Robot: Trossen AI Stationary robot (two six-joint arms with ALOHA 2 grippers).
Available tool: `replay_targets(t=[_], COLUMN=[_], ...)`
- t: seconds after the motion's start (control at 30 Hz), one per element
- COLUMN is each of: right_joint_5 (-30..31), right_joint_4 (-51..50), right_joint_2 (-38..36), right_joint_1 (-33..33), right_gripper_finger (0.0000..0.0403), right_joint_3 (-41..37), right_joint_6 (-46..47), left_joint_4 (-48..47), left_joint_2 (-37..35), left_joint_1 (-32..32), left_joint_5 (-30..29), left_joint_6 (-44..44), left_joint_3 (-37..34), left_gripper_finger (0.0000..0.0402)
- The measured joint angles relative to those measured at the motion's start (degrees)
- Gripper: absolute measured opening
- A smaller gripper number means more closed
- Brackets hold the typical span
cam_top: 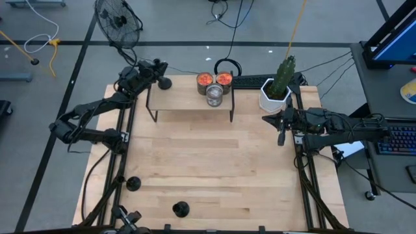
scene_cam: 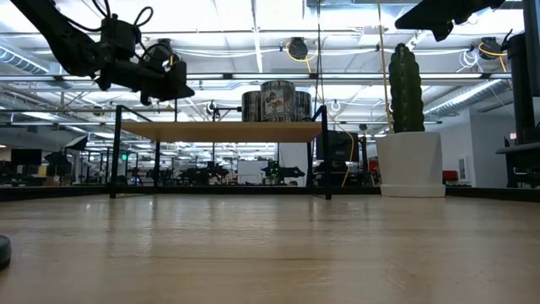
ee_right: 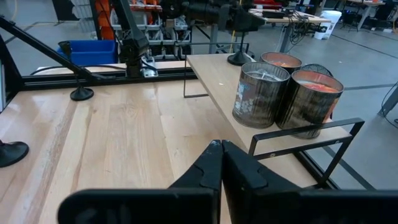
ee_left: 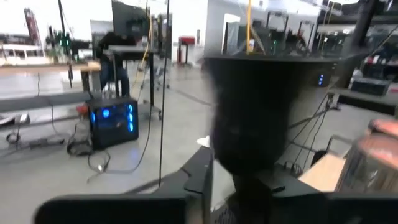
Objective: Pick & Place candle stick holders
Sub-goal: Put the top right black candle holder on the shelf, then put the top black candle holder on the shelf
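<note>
My left gripper (cam_top: 155, 73) is at the far left end of a small wooden shelf (cam_top: 188, 101) and is shut on one black candle stick holder (cam_top: 165, 83), which fills the left wrist view (ee_left: 261, 112). The low view shows the gripper (scene_cam: 164, 83) above the shelf top. Two more black holders stand on their round bases on the table near the front left, one (cam_top: 133, 184) left of the other (cam_top: 181, 209); both show in the right wrist view, one (ee_right: 81, 93) farther off than the other (ee_right: 11, 153). My right gripper (cam_top: 281, 133) is shut and empty at the right side, beside the white pot. My left gripper holds the holder by its narrow part (ee_left: 249, 180), pinched between the two fingers. The round base (ee_right: 239, 60) points away from the fingers and sits lowest, over the shelf's far left corner. Whether the base touches the shelf, I cannot tell.
Three tin cans (cam_top: 213, 88) stand together at the right end of the shelf. A cactus in a white pot (cam_top: 276, 91) stands at the table's far right. The wide middle of the table (cam_top: 214, 162) is bare wood. A fan (cam_top: 118, 23) stands beyond the far left corner.
</note>
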Motion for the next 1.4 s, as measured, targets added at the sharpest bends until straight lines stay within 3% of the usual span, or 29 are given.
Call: replay_targets(t=[0.53, 1.13, 1.4], right_joint_5=[-0.02, -0.02, 0.0], right_joint_4=[0.0, 0.0, 0.0], right_joint_2=[0.0, -0.02, 0.0], right_joint_1=[0.0, 0.0, 0.0], right_gripper_finger=[0.0, 0.0, 0.0], right_joint_3=[0.0, 0.0, 0.0], right_joint_6=[1.62, 1.48, 1.43], left_joint_4=[-2.07, -5.02, -9.59], left_joint_2=[-1.48, -4.24, -8.44], left_joint_1=[-0.04, -0.04, -0.08], left_joint_5=[-0.87, -0.9, -0.88], left_joint_6=[-1.46, -1.95, -2.86], left_joint_3=[-0.01, -0.01, 0.0], left_gripper_finger=[0.0146, 0.0294, 0.0338])
